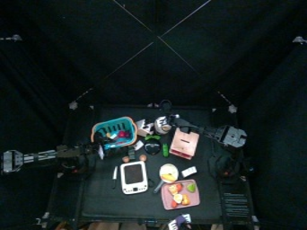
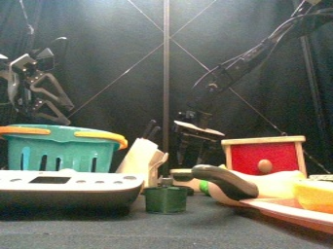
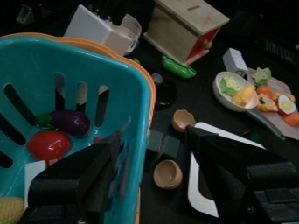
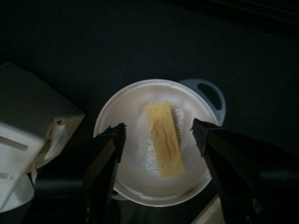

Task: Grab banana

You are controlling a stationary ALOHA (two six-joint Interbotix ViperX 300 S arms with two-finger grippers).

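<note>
1. Two arms are ours; the right gripper point(image 4: 156, 144) hangs directly over a white bowl point(image 4: 131, 105), jaws wide apart and holding nothing.
2. Inside that bowl lies a yellow strip point(image 4: 166, 138), which we judge to be the banana, centred between our jaws.
3. We judge the step in hand is the approach: aligned above, not yet touching.
4. Next we should descend straight into the bowl and close across the strip's narrow width.
5. Our left gripper point(image 3: 149, 179) rests beside the teal basket point(image 3: 70, 83), away from the bowl, jaws apart and empty.
</note>
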